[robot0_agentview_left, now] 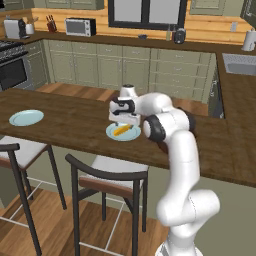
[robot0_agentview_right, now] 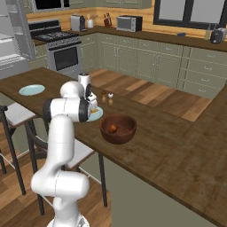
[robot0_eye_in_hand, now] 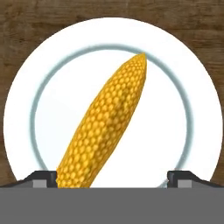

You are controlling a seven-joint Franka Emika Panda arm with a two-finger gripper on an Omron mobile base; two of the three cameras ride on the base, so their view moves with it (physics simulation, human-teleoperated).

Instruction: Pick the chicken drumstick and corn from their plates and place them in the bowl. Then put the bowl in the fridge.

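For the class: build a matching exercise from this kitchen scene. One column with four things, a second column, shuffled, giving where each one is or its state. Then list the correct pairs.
Things
1. corn
2. chicken drumstick
3. far plate
4. gripper

Place or state
A. inside the brown bowl
B. bare, on the counter's far left end
C. lying on the near plate, under the hand
D. jaws open, either side of the cob's end

Pairs: 1-C, 2-A, 3-B, 4-D

Two stools (robot0_agentview_left: 107, 175) face the wooden counter (robot0_agentview_left: 70, 125); toaster oven (robot0_agentview_left: 80, 26) behind.
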